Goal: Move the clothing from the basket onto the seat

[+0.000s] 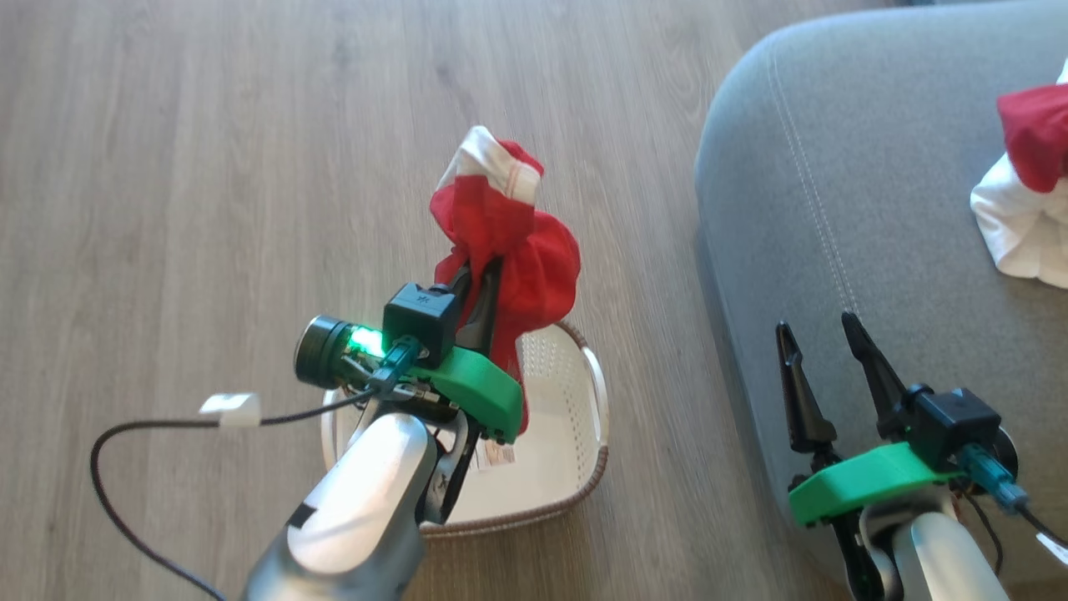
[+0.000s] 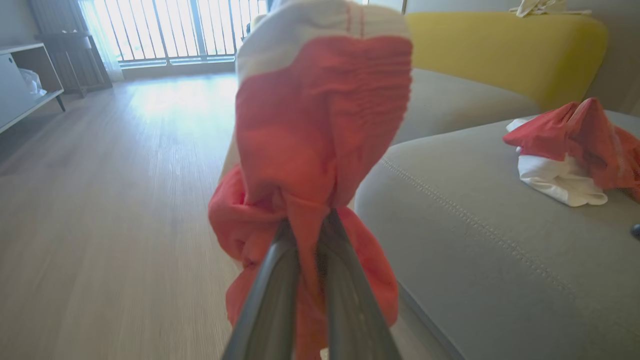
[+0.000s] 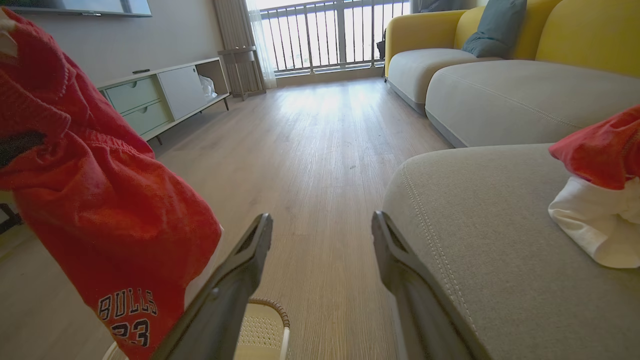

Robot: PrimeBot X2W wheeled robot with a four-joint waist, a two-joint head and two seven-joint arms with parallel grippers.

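Plainly, the left fingers (image 2: pixel 272 300) were closed tight on a bunched fold of the red garment (image 2: pixel 310 125). Its white-banded end stood above the fingertips and the rest hung down on either side of them. The garment was held raised over the basket (image 1: pixel 576 401), which lay below the fingers on the wooden floor (image 1: pixel 209 167). Whether the lowest hem was clear of the rim could not be told. The right fingers (image 3: pixel 240 285) were spread wide with nothing between them, poised over the near edge of the seat (image 1: pixel 834 184). Beyond them and to their right, a red and white heap of clothing (image 1: pixel 1022 209) was already laid on the cushion. The carrying step was judged to be in hand. The next move called for the held garment to be swung rightward over the seat, lowered, and released once supported.
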